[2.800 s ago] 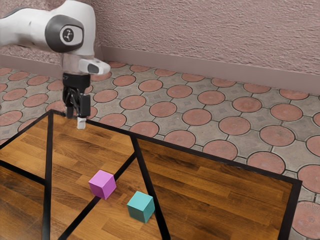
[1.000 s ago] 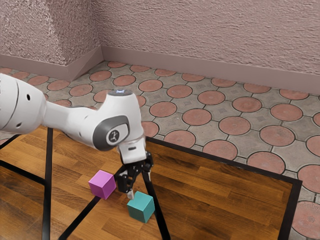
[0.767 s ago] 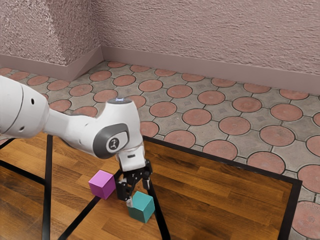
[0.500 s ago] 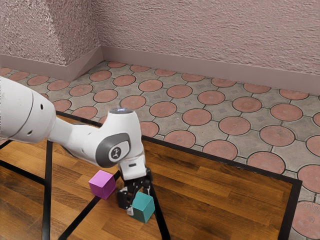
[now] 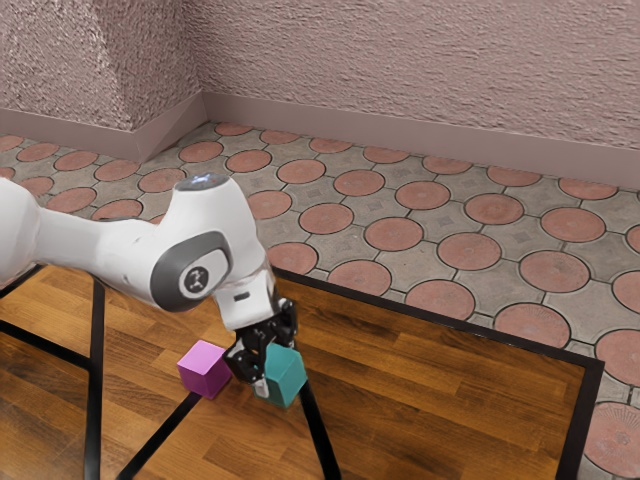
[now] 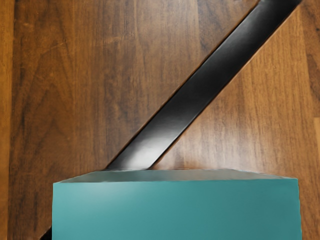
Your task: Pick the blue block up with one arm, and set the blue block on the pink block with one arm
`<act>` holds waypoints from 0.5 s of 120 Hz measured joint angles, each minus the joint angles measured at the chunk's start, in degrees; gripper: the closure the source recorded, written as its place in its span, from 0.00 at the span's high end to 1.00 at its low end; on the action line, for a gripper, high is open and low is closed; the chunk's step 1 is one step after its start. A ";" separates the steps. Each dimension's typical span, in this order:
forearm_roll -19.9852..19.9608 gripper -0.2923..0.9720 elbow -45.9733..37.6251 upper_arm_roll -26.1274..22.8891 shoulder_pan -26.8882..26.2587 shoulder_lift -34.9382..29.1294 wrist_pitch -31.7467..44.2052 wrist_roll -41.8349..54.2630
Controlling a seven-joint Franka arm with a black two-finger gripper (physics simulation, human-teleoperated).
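Teal-toned blue block (image 5: 286, 376) pinched from two sides in my gripper (image 5: 270, 366), held clear of wooden table (image 5: 430, 400), just beside pink block (image 5: 204, 368), on exterior view's right. Black stripe (image 6: 200, 90) beneath.

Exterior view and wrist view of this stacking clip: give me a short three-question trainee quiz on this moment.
1. True or false: the blue block already sits on the pink block.
2. Pick one. The tool is: A open, holding nothing; B shut on the blue block; C shut on the pink block.
3. Fill in: on the table beneath the held block runs a ____ stripe.
Key: 1 false; 2 B; 3 black.
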 joint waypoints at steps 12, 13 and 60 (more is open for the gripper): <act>0.04 0.45 -0.81 0.02 2.82 -3.09 -1.89 0.28; 0.04 0.45 -0.84 0.03 3.17 -3.20 -2.07 0.33; 1.04 0.45 0.75 0.49 15.01 -1.24 -7.40 7.14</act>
